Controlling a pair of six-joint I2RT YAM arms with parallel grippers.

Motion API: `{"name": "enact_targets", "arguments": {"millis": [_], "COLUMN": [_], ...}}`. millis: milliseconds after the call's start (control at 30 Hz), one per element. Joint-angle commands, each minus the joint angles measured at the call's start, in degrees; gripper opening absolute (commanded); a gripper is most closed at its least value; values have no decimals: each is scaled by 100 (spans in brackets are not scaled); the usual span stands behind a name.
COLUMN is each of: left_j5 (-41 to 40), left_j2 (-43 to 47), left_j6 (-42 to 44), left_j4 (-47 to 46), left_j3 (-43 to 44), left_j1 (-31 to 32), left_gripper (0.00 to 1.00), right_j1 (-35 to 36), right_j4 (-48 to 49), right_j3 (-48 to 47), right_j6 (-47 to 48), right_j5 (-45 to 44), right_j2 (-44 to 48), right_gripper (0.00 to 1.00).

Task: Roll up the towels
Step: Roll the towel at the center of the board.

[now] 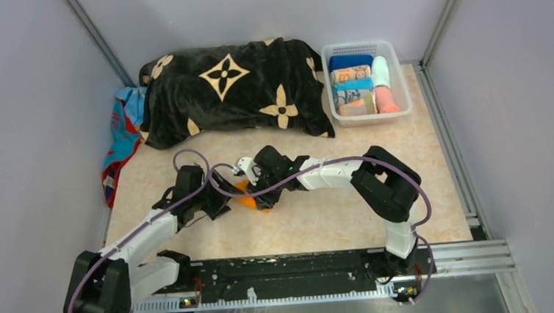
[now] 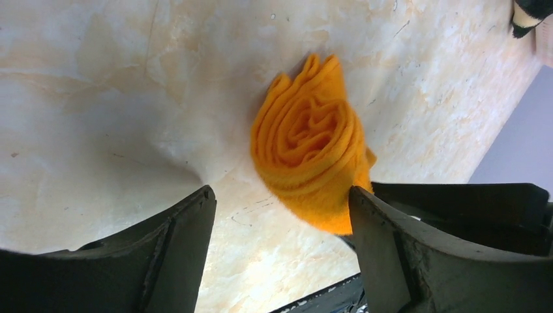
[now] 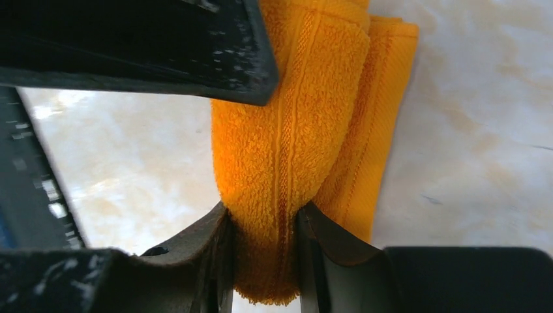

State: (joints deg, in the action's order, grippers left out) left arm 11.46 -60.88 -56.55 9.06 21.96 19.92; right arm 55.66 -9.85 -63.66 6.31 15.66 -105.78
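An orange towel (image 1: 249, 200), rolled into a spiral (image 2: 306, 140), lies on the table in front of the arm bases. My right gripper (image 1: 249, 174) is shut on it. In the right wrist view its jaws (image 3: 264, 212) pinch a fold of the orange terry cloth (image 3: 287, 130). My left gripper (image 1: 221, 188) stands open just left of the roll. The roll's end shows between its wide-apart fingers (image 2: 282, 195) and brushes the right one. A red-and-turquoise patterned towel (image 1: 119, 138) lies by the left wall, partly under the blanket.
A big black blanket with cream flowers (image 1: 232, 89) lies heaped at the back. A white plastic basket (image 1: 358, 45) at the back right holds several rolled towels (image 1: 354, 85). A dark finger of the left gripper (image 3: 163, 52) crosses the top of the right wrist view.
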Motion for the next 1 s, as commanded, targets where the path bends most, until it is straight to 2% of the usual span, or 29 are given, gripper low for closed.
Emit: {"name": "enact_targets", "arguments": {"millis": [0, 133, 233, 333, 400, 467, 567, 667, 767, 967], "left_j5": [-7, 131, 228, 319, 351, 349, 308, 318, 285, 336], "left_j2": [-4, -306, -571, -818, -915, -977, -1055, -1158, -1248, -1443], "left_j6": [-4, -6, -3, 30, 60, 86, 156, 229, 328, 487], "left_j4": [-34, -287, -479, -568, -593, -599, -535, -439, -339, -233], "left_j3": [-88, -113, -110, -87, -101, -142, -165, -144, -95, 44], "left_j1": [-41, -41, -41, -41, -45, -41, -41, -41, -41, -41], "left_gripper": [81, 80, 76, 68, 59, 52, 39, 38, 38, 39], "right_j1": [-95, -347, -499, -642, -685, -679, -616, -329, 5, 652], "right_j4": [-833, -757, -685, -650, -620, -590, -539, -759, -855, -813], "right_j3": [-167, -241, -270, -300, -283, -224, -51, 9, 7, -270], "right_j6": [-449, -702, -900, -1133, -1230, -1267, -1232, -948, -704, -71], "right_j5": [1860, 2685, 2928, 2856, 2715, 2519, 1870, 731, -345, -1700], "right_j2": [-474, -706, -880, -1004, -994, -838, -331, 226, 649, 991], "right_gripper": [22, 22, 21, 23, 25, 30, 48, 63, 70, 74]}}
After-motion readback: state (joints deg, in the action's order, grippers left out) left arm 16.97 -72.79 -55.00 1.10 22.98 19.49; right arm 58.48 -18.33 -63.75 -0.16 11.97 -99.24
